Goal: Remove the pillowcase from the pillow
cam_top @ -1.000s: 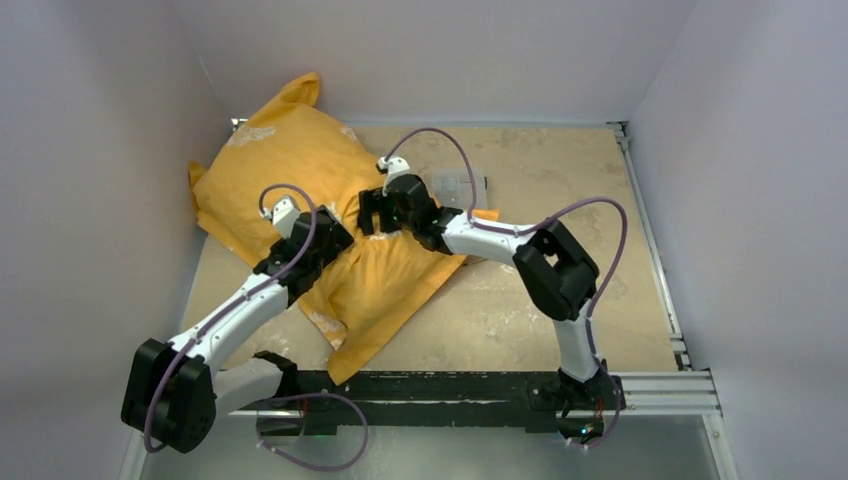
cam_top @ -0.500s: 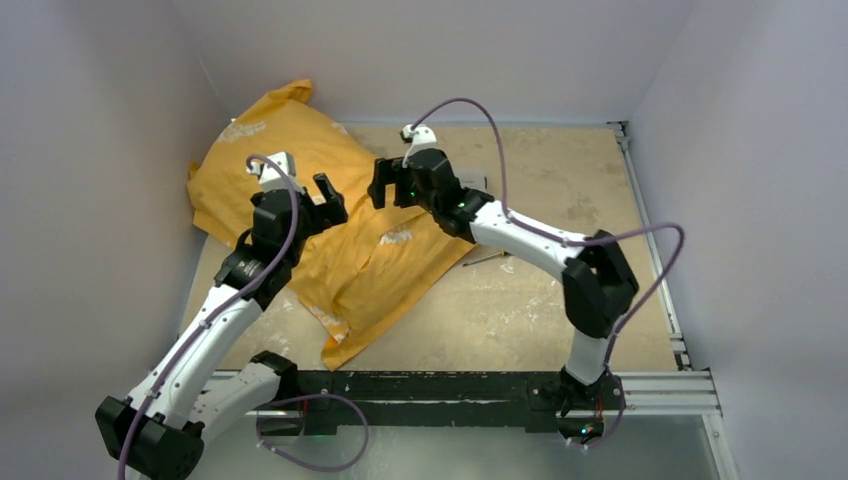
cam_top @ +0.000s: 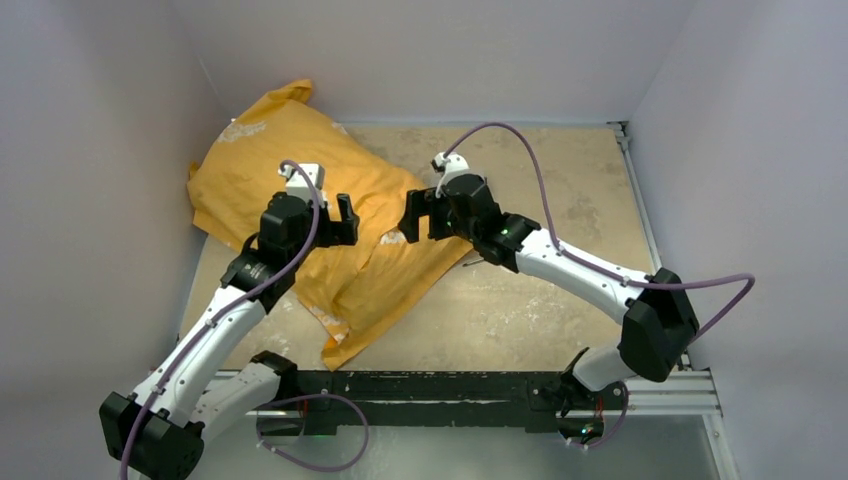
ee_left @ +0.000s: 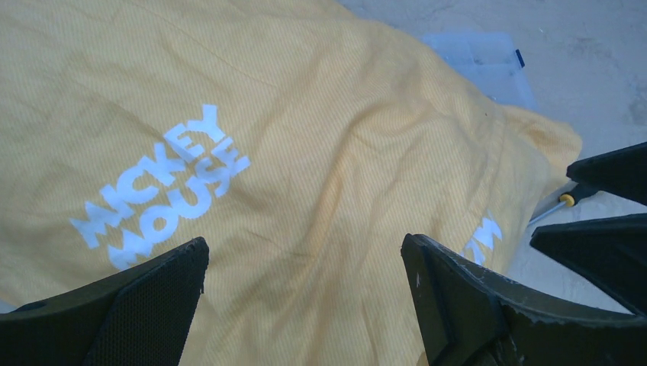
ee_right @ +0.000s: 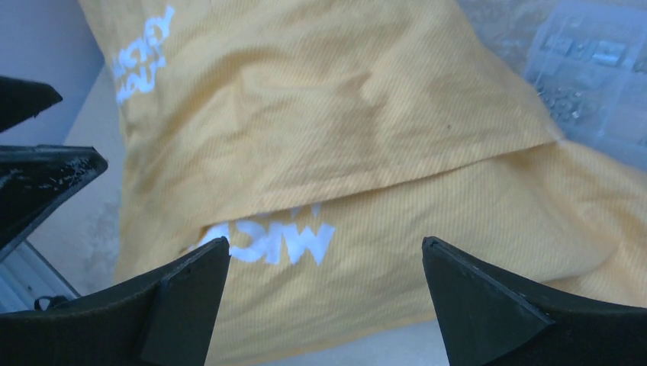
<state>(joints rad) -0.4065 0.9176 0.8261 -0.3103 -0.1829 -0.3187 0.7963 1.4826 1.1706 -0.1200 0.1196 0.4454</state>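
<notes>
The orange pillowcase lies crumpled over the back left of the table, with white "Mickey Mouse" lettering showing in the left wrist view and the right wrist view. The pillow is hidden; I see no white stuffing. My left gripper hovers open and empty above the middle of the fabric. My right gripper faces it a short way to the right, also open and empty above the fabric's right part. Neither gripper touches the cloth.
A clear plastic box sits on the table behind the fabric's right edge, also in the right wrist view. A small screwdriver lies beside that edge. Walls close in on the left, back and right.
Both grippers have lifted off the fabric. The left one has risen almost straight up and the right one has drawn back to the right. The pillowcase has settled flatter.
</notes>
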